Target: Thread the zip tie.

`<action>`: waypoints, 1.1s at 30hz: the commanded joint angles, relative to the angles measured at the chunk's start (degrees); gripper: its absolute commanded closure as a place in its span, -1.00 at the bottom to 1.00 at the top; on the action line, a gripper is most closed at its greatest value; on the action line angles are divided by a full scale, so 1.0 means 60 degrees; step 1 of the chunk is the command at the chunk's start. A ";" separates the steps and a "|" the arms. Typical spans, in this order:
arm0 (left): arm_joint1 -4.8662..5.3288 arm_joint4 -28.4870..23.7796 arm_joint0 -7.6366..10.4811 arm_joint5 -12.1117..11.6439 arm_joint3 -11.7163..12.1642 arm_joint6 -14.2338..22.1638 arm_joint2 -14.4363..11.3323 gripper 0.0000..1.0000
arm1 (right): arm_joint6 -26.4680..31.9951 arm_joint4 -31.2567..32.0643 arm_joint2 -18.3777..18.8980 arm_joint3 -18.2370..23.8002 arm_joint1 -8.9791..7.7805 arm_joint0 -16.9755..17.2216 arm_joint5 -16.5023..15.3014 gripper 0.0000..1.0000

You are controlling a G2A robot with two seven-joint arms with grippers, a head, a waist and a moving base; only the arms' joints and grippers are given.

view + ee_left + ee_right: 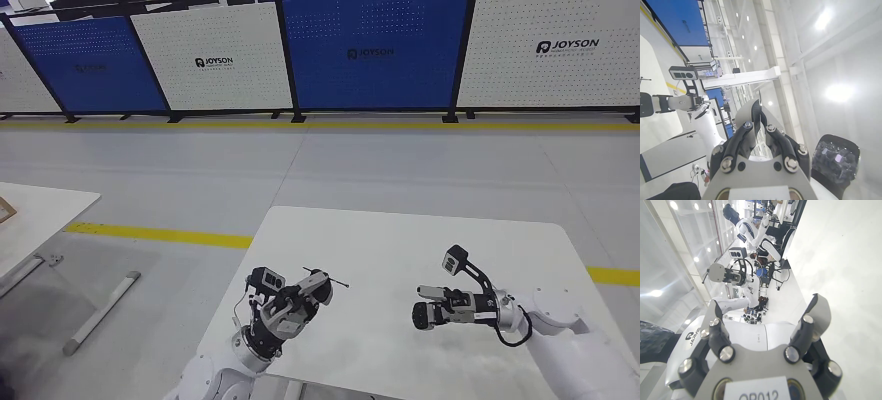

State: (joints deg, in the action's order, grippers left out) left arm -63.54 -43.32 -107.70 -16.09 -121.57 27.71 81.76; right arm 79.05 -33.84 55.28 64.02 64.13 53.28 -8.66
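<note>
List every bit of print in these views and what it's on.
Wall panels: brand logos, not quoted.
Arm shell: brand logo, not quoted.
Right gripper label: cut off at the edge.
Left gripper label: unreadable.
Zip tie: none.

White table [400, 250], grey floor [350, 165], yellow line [160, 234], blue and white panels [375, 80] behind.

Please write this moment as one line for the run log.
left gripper: shut on zip tie, over table | right gripper: open, empty | zip tie: straight, not yet looped
</note>
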 commanded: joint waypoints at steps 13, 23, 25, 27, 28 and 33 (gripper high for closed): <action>-0.0018 0.3373 0.1109 0.2569 0.1373 -0.1187 -0.1126 1.00 | 0.0000 0.0000 0.0000 0.0000 0.0000 0.0000 0.0000 -1.00; -0.0063 0.3833 0.1551 0.2901 0.1957 -0.1578 -0.1509 1.00 | 0.0000 0.0000 0.0000 0.0000 0.0000 0.0000 0.0000 -1.00; -0.0063 0.3833 0.1551 0.2901 0.1957 -0.1578 -0.1509 1.00 | 0.0000 0.0000 0.0000 0.0000 0.0000 0.0000 0.0000 -1.00; -0.0063 0.3833 0.1551 0.2901 0.1957 -0.1578 -0.1509 1.00 | 0.0000 0.0000 0.0000 0.0000 0.0000 0.0000 0.0000 -1.00; -0.0063 0.3833 0.1551 0.2901 0.1957 -0.1578 -0.1509 1.00 | 0.0000 0.0000 0.0000 0.0000 0.0000 0.0000 0.0000 -1.00; -0.0106 0.4637 0.1811 0.3203 0.2315 -0.2292 -0.1816 1.00 | 0.0000 0.0000 0.0000 0.0000 0.0000 0.0000 0.0000 -1.00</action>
State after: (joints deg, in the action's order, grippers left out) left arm -64.09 -16.96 -97.27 2.38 -108.18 15.05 71.64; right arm 79.05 -33.84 55.28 64.02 64.13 53.28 -8.66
